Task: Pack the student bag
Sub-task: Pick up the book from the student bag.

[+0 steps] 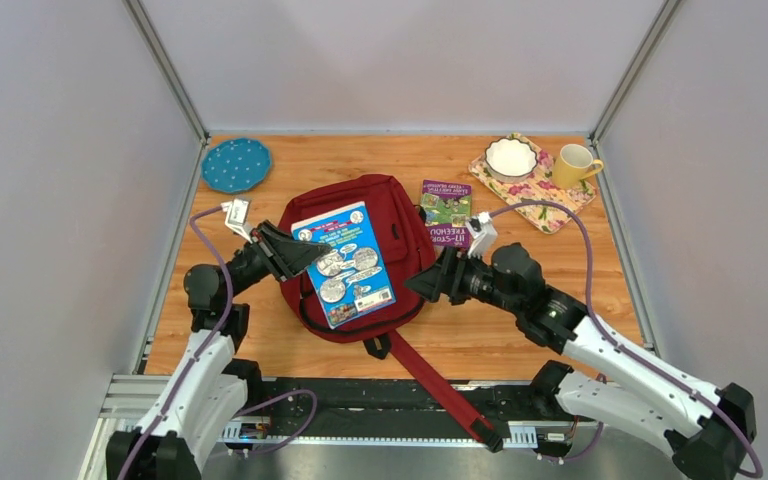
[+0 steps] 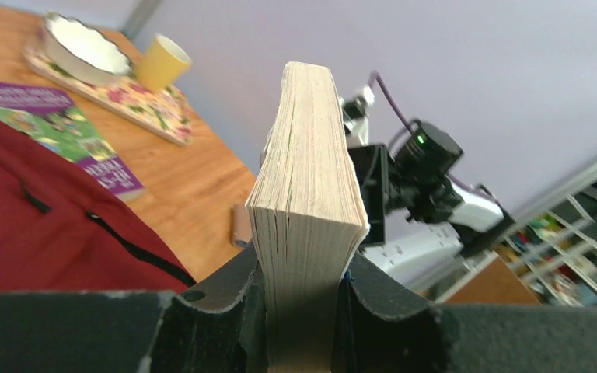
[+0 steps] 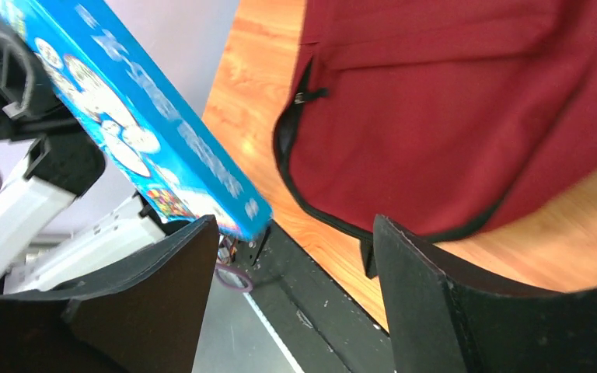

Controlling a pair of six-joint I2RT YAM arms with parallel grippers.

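**Left pincer clenched on a blue book over the bag – right pincer released**

The left gripper (image 1: 300, 251) is clamped on the blue picture book (image 1: 345, 263), its two fingers pressed against the front and back covers. In the left wrist view the gripper (image 2: 299, 299) pinches the thick block of cream pages (image 2: 307, 179), which stands edge-on to the lens. From above, the book reaches from the fingers toward 4 o'clock, cover up, and hides the middle of the student bag (image 1: 360, 192). I cannot tell whether the book touches the fabric.

The right gripper (image 1: 426, 283) is spread wide and holds nothing. It sits just beside the bag's 3 o'clock edge and points toward 9 o'clock. Through its own camera the two dark fingers (image 3: 163, 287) frame a gap. The book (image 3: 148, 132) slants across the 10 o'clock part of that picture, and the red bag (image 3: 451, 116) fills the 1 o'clock part.

The bag lies flat at the centre of the wooden table (image 1: 520, 335). One black-and-red strap (image 1: 440, 385) trails toward 5 o'clock, past the table's near edge.

Further out:
- A purple and green book (image 1: 447, 213) lies flat at the bag's 2 o'clock, just beside it.
- A flowered placemat (image 1: 552, 200) sits in the 1 o'clock corner, carrying a white bowl (image 1: 511, 157) and a yellow mug (image 1: 573, 165).
- A blue dotted plate (image 1: 236, 165) sits at 11 o'clock, well apart from the rest.
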